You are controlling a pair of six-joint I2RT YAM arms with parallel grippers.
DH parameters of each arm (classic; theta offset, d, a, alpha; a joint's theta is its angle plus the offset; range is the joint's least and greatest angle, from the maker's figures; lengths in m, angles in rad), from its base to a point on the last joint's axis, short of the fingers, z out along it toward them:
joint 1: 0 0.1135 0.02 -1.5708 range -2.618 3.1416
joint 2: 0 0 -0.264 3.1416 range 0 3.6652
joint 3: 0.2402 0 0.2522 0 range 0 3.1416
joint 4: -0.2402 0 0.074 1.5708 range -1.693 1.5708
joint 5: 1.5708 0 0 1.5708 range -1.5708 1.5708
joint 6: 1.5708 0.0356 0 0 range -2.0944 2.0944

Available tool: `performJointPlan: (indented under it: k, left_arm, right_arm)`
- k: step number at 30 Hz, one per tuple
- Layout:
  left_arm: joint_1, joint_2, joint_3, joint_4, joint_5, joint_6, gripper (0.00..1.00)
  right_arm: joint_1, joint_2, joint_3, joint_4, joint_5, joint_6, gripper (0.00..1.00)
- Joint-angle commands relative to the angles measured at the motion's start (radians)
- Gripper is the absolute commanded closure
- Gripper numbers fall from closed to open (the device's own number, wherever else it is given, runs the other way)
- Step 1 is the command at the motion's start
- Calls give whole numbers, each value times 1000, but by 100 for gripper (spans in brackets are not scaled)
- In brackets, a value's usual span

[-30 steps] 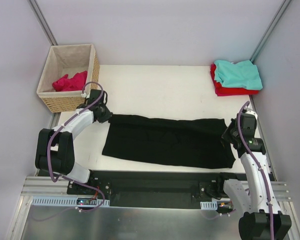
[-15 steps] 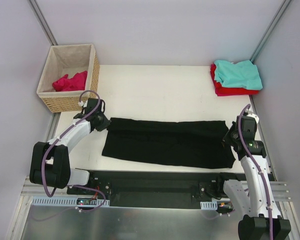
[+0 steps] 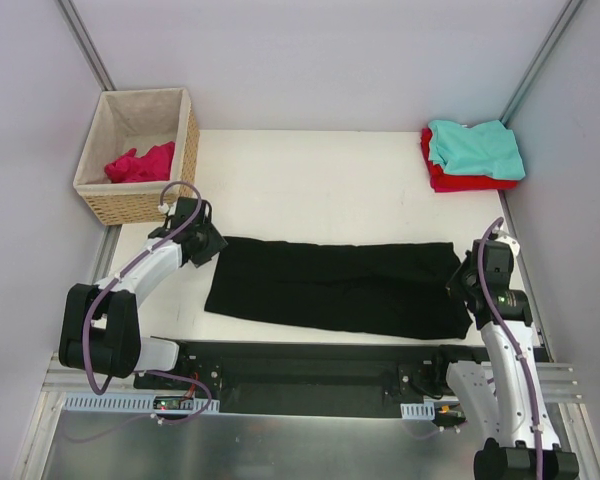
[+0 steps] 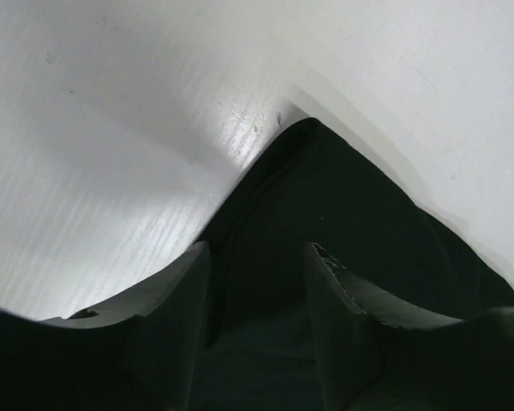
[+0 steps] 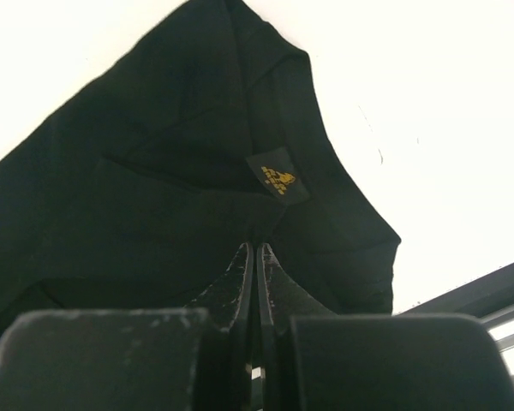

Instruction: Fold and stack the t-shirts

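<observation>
Black t-shirt (image 3: 330,288) lies as a long strip. Left pincer (image 4: 257,253) is open just above its corner; right pincer (image 5: 255,248) is closed against the other end. Next, likely: grip corners, fold crosswise.

The left arm (image 3: 145,265) and the right arm (image 3: 508,345) had white shells with black joints, a thin purple cable (image 3: 183,183) looped along each one, and the left pincer (image 4: 257,250) and the right pincer (image 5: 254,248) had dull black, tapered fingers (image 4: 176,325).
</observation>
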Motion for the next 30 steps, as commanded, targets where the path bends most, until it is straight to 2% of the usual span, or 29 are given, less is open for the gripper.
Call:
performJointPlan:
  k: [1, 4, 8, 9, 10, 13, 19, 23, 26, 29, 30]
  left_arm:
    - [-9, -7, -24, 0, -24, -3, 38]
    - [-9, -13, -33, 0, -25, -8, 21]
    - [-9, -10, -35, 0, -27, -11, 20]
    - [-9, -8, -33, 0, -28, -9, 20]
    - [-9, -10, -30, 0, -28, -9, 20]
    - [-9, -11, -27, 0, -33, -9, 21]
    - [-9, 0, -26, -2, -36, -11, 22]
    - [-9, -5, -26, 1, -37, -18, 23]
    - [-11, -13, -12, 6, -21, -23, 23]
    - [-20, 24, 26, 27, 31, -20, 24]
    - [-24, 39, 40, 26, 70, -14, 24]
  right_arm:
    - [9, -26, -2, -31, 1, 43, 99]
    - [15, -37, -10, -42, -21, 75, 99]
    - [26, -46, -20, -57, -39, 100, 99]
    - [29, -50, -20, -69, -39, 104, 92]
    - [47, -61, -20, -74, -36, 110, 63]
    - [93, -101, -24, -95, -20, 142, 4]
    - [141, -113, 27, -114, 33, 152, 4]
    - [153, -78, 88, -65, 44, 129, 4]
    - [172, 17, 105, 17, 45, 112, 4]
    - [187, 159, 87, 183, 11, 103, 4]
    - [192, 252, 87, 216, 1, 100, 4]
